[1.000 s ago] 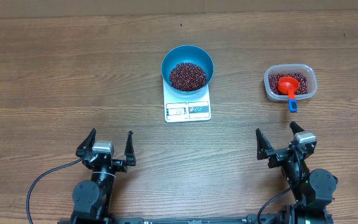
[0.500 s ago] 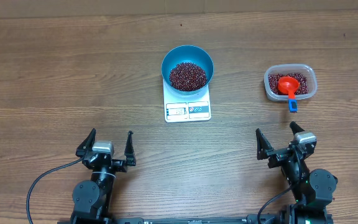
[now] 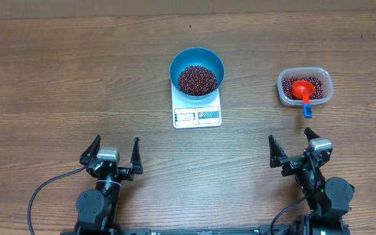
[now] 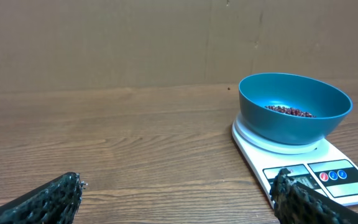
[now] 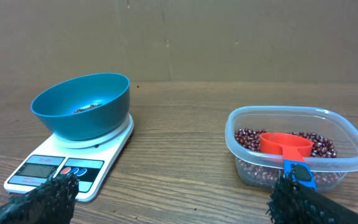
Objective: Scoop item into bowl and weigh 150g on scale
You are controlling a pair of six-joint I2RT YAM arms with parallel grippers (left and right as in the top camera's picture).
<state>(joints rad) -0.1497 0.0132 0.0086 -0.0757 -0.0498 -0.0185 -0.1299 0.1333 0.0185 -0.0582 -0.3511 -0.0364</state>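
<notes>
on the scale (image 3: 197, 115), the bowl (image 3: 177, 65) holds beans (image 3: 197, 79), the tub (image 3: 279, 87) beans and scoop (image 3: 301, 89); left gripper (image 3: 116, 140), right gripper (image 3: 289, 136) agape.

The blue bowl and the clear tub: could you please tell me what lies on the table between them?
Nothing: in the overhead view, only bare wooden table separates the bowl from the tub, and the right wrist view agrees.

Wooden table (image 3: 57, 72) with brown grain running left to right (a few small dark specks), filling the overhead view. Along its far edge stands a plain tan wall (image 4: 104, 43), board-like, with faint vertical seams. Lighting is soft and even.
</notes>
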